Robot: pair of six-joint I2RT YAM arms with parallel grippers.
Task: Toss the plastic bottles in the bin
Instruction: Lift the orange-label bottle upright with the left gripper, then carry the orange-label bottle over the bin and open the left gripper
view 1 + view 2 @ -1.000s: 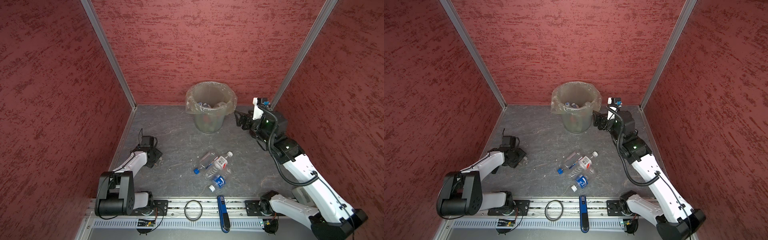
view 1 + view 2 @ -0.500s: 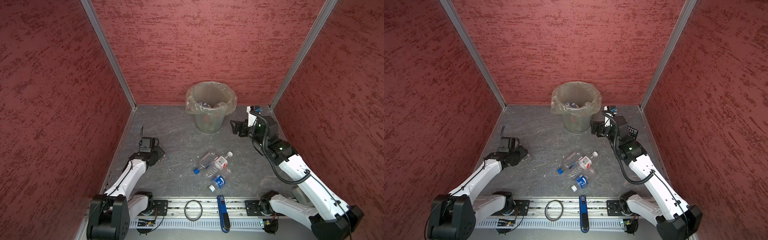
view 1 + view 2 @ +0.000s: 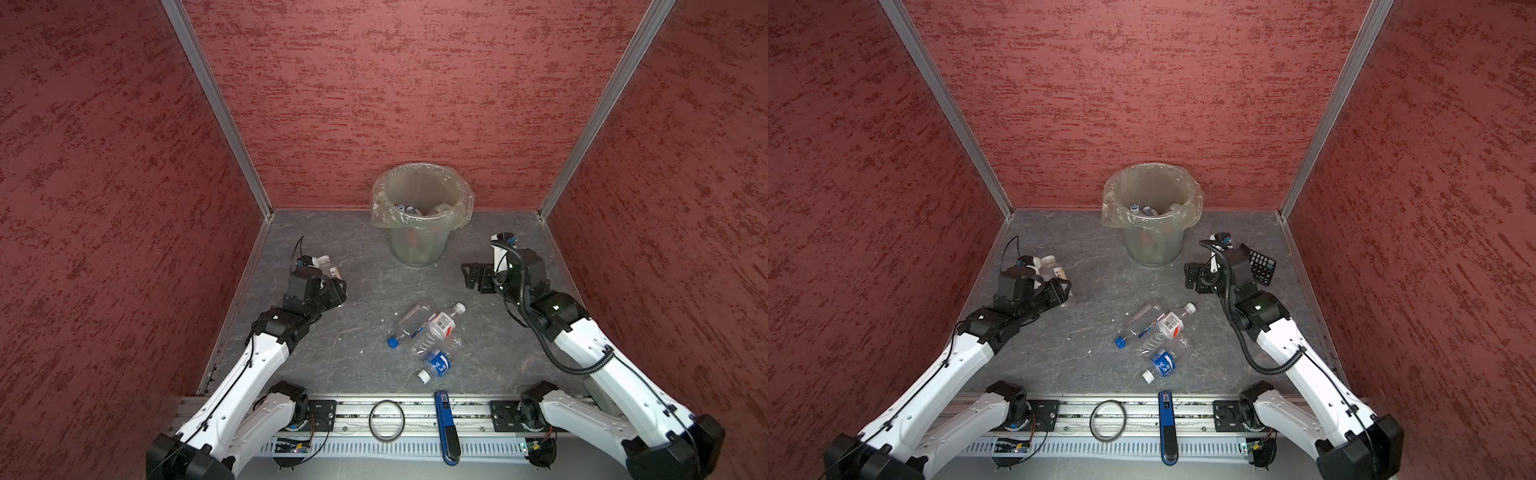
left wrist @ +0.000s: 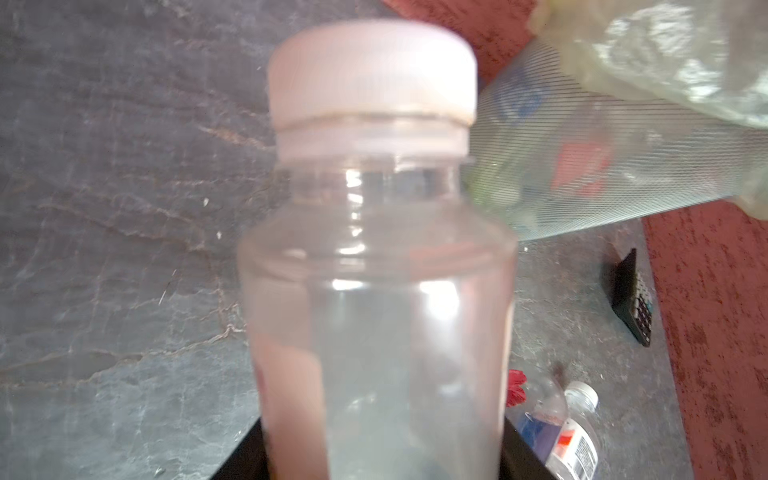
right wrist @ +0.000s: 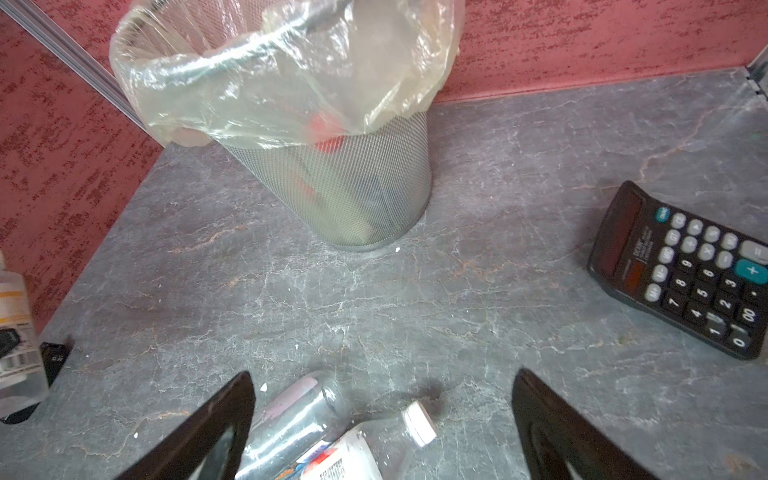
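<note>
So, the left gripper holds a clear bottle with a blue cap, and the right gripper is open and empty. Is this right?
Not quite: the cap is white, not blue, as the left wrist view shows. The left gripper does hold the clear bottle, and the right gripper is open and empty.

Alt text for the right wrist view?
The right pincer, jaws open, hovers over clear plastic bottles lying on a grey marbled table. Beyond stand a round mesh bin lined with a clear plastic bag and a flat black calculator.

Black calculator [image 3: 1260,266], black ring [image 3: 370,420], blue tool [image 3: 445,426]
</note>
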